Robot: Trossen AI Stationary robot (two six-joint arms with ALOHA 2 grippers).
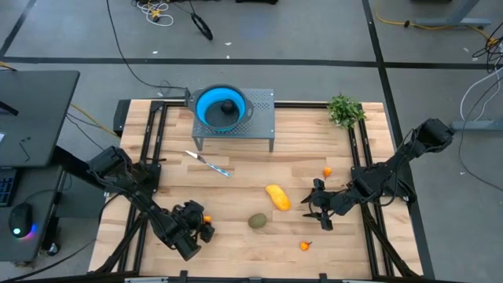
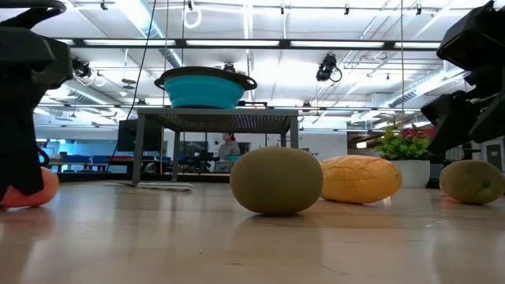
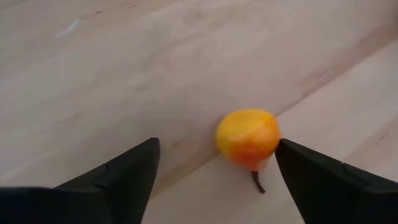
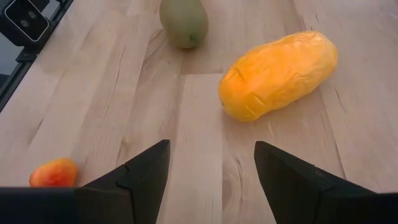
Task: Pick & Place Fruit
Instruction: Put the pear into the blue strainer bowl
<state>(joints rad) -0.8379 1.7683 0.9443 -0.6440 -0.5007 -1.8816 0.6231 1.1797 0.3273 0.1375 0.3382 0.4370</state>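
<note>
Currently your left gripper (image 3: 214,171) is low on the table's near left, jaws spread around a small orange fruit (image 3: 248,138), nothing held yet. Next, close squarely. Your right gripper (image 4: 211,171) waits open, empty, near the yellow fruit (image 4: 278,74).

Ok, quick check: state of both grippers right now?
Left gripper: open, holding nothing, fingers either side of a small round orange fruit on the table.
Right gripper: open, empty.
</note>
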